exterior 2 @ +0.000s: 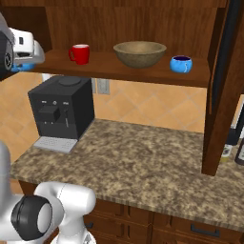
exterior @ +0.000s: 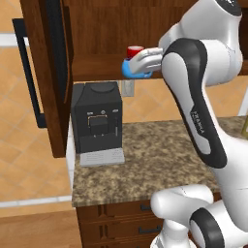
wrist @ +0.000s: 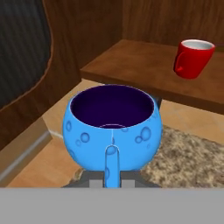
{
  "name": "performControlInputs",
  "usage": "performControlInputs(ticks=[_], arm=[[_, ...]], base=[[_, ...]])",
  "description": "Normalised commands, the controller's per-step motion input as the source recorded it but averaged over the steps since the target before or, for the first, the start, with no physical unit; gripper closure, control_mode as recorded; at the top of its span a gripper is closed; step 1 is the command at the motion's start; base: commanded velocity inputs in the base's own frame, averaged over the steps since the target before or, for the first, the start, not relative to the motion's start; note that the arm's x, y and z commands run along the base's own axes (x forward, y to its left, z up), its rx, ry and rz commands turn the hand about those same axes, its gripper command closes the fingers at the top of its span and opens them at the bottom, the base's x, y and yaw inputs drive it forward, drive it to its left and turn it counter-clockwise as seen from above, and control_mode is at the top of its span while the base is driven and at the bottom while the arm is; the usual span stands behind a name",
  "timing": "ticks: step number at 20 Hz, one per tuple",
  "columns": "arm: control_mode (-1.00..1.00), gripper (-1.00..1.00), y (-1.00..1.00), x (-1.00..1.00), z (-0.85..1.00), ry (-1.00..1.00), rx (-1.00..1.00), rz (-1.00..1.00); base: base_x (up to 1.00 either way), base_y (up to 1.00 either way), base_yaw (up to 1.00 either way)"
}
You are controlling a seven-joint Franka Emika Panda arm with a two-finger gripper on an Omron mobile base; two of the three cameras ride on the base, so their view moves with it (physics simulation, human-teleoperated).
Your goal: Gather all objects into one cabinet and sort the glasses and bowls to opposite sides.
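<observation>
Altogether — two blue mugs (wrist: 112, 127) (exterior 2: 181, 64), one red cup (exterior 2: 80, 54), one bowl (exterior 2: 139, 53)

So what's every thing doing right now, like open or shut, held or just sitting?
Hand: shut on the blue mug, at the shelf's left end.
Blue mug: held upright, looks empty.
Second blue mug: upright on the shelf, right of the bowl.
Red cup: upright on the shelf.
Wooden bowl: upright, mid-shelf, empty.
Cabinet door: open.
Coffee machine: on the counter.
Drawers: shut.
</observation>
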Motion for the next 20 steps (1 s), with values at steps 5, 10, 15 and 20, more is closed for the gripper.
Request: performControlInputs(ticks=[5, 10, 15, 20], arm=[[-1.00, 1.00, 0.23, 0.68, 0.00, -0.01, 0.00, 0.00], [-1.00, 1.00, 0.02, 0.49, -0.08, -0.03, -0.01, 0.00], [-1.00, 1.00, 0.00, 0.40, -0.21, -0.06, -0.02, 0.00], [-1.00, 1.00, 0.03, 0.54, -0.27, -0.08, -0.02, -0.01]], base=[[0.00, 0.00, 0.00], [0.00, 0.00, 0.00], [0.00, 0.00, 0.00], [0.00, 0.00, 0.00]])
